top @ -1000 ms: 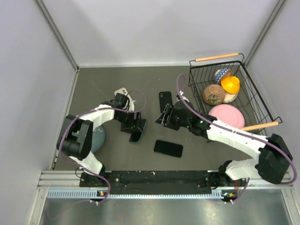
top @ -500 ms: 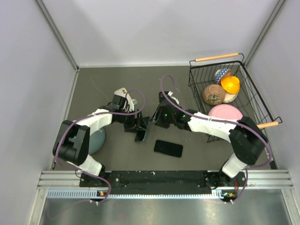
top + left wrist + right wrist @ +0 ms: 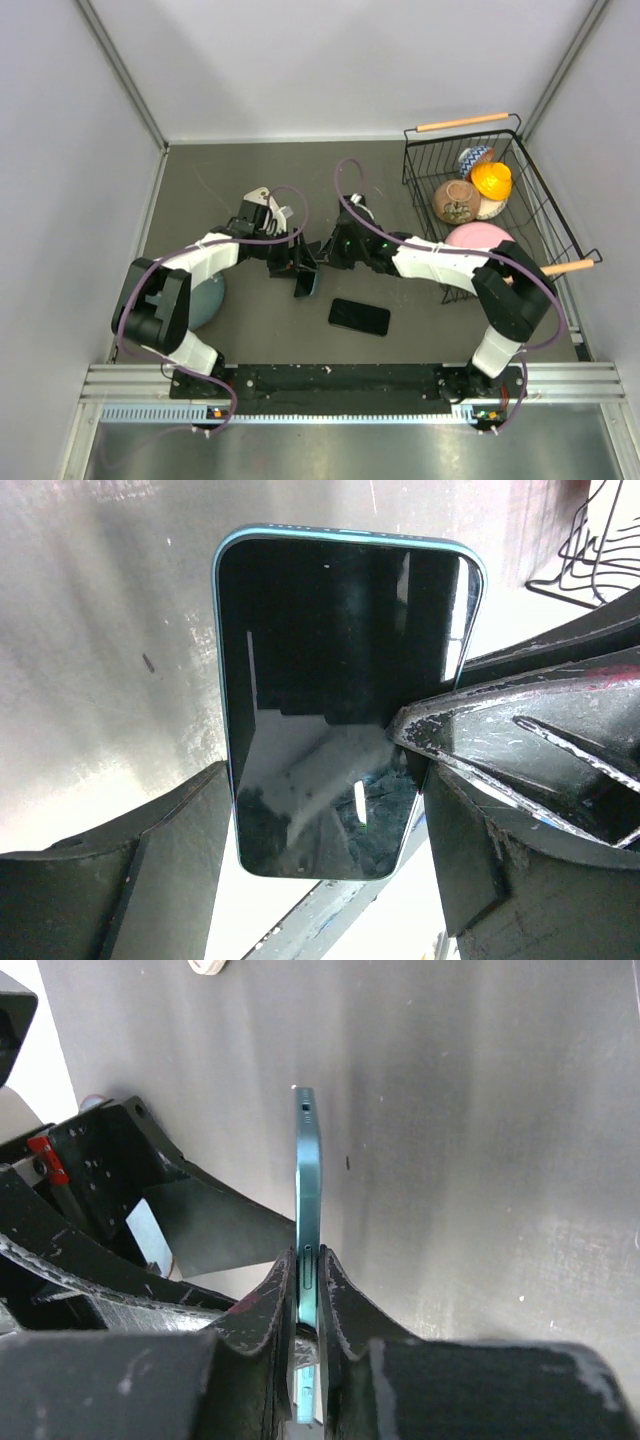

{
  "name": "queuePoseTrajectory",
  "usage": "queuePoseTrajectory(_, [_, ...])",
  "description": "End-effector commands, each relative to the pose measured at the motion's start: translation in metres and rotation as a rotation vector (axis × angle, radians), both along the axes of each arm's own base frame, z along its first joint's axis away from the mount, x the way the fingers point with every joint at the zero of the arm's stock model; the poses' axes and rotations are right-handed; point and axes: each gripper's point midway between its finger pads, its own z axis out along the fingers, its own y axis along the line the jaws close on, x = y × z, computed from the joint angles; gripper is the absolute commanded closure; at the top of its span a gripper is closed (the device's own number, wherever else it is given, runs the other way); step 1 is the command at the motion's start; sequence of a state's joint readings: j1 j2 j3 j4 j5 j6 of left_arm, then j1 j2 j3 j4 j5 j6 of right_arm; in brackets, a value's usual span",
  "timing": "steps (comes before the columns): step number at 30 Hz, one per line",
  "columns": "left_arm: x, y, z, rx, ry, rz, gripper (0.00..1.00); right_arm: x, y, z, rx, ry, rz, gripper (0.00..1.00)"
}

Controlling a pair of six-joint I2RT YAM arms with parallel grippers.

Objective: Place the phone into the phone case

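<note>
Phone, top view: held on edge at bench centre, left fingers at its 9 o'clock, right fingers at 2 o'clock. Left wrist: left fingers straddle its width, clamping both long edges. Right wrist: right fingers pinch its thin teal side.

Robot lab test cell, plain white walls, alu rail, grey tabletop
</note>
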State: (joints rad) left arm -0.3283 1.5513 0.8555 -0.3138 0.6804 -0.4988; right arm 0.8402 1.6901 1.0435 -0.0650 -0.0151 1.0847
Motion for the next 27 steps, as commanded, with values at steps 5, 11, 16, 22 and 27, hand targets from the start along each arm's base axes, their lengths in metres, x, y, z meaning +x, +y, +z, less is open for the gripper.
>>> queuePoseTrajectory(5, [0.015, -0.008, 0.046, -0.083, -0.135, 0.007, 0.22, 0.015, 0.002, 0.022, 0.094, -0.077, 0.031, 1.00])
queuePoseTrajectory(11, [0.028, 0.006, 0.066, 0.029, -0.173, 0.040, 0.11, 0.026, -0.015, 0.047, 0.083, -0.160, 0.064, 1.00])
queuePoseTrajectory(16, [0.063, 0.027, 0.098, 0.130, -0.289, 0.128, 0.04, 0.030, -0.032, 0.067, 0.063, -0.258, 0.122, 1.00])
queuePoseTrajectory(22, [0.127, 0.104, 0.087, 0.348, -0.231, 0.420, 0.15, 0.014, -0.035, 0.094, 0.072, -0.329, 0.227, 1.00])
queuePoseTrajectory(27, [0.180, 0.157, 0.067, 0.527, -0.169, 0.572, 0.26, 0.001, -0.046, 0.113, 0.081, -0.400, 0.259, 1.00])
